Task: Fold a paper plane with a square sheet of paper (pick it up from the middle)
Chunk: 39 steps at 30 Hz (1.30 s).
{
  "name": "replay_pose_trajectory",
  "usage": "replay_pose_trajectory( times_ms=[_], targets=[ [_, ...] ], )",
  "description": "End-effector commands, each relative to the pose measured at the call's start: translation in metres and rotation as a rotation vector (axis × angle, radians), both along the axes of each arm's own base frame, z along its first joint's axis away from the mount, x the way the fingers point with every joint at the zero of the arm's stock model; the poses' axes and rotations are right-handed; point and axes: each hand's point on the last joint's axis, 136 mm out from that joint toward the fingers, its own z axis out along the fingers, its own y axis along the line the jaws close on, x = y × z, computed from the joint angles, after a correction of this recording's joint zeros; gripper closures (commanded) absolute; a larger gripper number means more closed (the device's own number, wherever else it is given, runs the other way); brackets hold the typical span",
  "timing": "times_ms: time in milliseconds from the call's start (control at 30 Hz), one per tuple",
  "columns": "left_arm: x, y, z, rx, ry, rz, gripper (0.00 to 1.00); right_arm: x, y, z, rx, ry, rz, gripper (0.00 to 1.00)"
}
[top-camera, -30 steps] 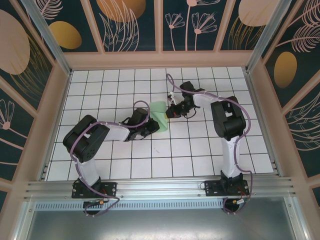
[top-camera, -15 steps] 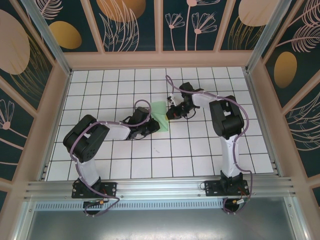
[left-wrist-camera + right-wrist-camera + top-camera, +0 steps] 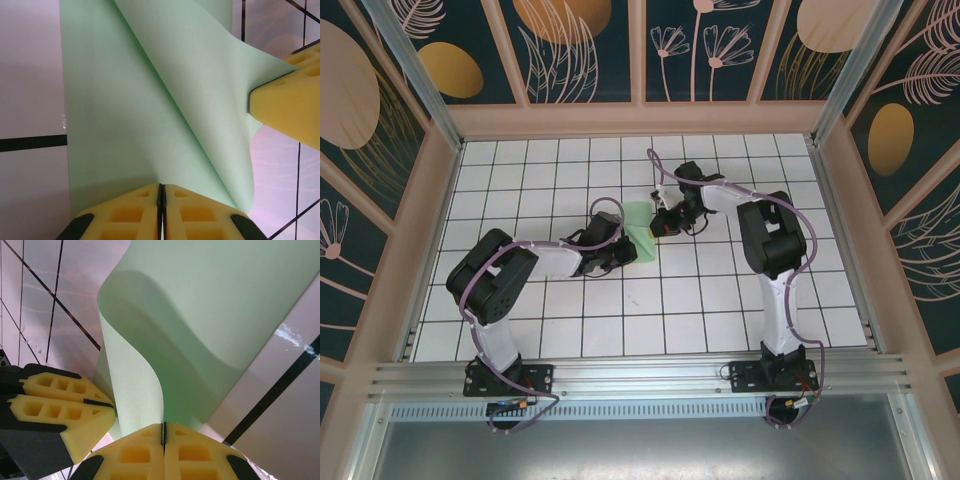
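Observation:
The square sheet of paper [image 3: 638, 218], pale green, lies partly lifted on the white tiles near the middle of the table, curled and creased between my two grippers. In the left wrist view the paper [image 3: 125, 100] shows a long diagonal fold, and my left gripper [image 3: 161, 186] is just over it, slightly open. The right wrist view shows the paper [image 3: 210, 315] bending into a loop, with my right gripper [image 3: 163, 429] shut on its edge. From above, the left gripper [image 3: 631, 251] sits at the sheet's lower side and the right gripper [image 3: 659, 225] at its right side, close together.
The white grid-tiled table [image 3: 720, 300] spreads out on all sides of the paper. A pale wooden frame [image 3: 640, 120] with patterned panels walls in the back and both sides. Both arm bases stand at the near edge.
The right gripper has sunk a little, and the left gripper has edged towards it. The paper between them looks narrower and more curled. The right grip has held.

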Motion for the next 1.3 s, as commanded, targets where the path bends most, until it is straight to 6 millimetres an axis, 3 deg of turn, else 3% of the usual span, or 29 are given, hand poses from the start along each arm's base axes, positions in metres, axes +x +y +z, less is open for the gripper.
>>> replay_pose_trajectory(
  times_ms=[0,167,367,500,700,900,1067,1267],
  targets=[
    [-0.005,0.007,0.007,0.021,-0.003,-0.013,0.82,-0.011,0.000,0.014,0.011,0.000,-0.026,1.00],
    [0.002,0.004,0.068,-0.059,-0.117,0.004,0.78,-0.032,0.006,0.029,0.061,0.017,-0.080,1.00],
    [-0.010,0.021,0.095,-0.082,-0.156,0.052,0.76,-0.060,0.012,0.034,0.037,0.032,-0.203,1.00],
    [-0.025,0.031,0.095,-0.092,-0.143,0.062,0.76,-0.087,0.018,0.028,0.028,0.080,-0.265,1.00],
    [-0.040,0.046,0.098,-0.102,-0.151,0.087,0.76,-0.117,0.041,0.044,0.073,0.091,-0.306,1.00],
    [-0.049,0.052,0.093,-0.091,-0.135,0.082,0.77,-0.124,0.052,0.065,0.124,0.096,-0.398,1.00],
    [-0.060,0.045,0.075,-0.127,-0.085,0.043,0.79,-0.126,0.050,0.045,0.097,0.108,-0.380,1.00],
    [-0.069,0.035,0.060,-0.213,-0.038,0.025,0.83,-0.125,0.050,0.036,0.089,0.118,-0.350,1.00]
  ],
)
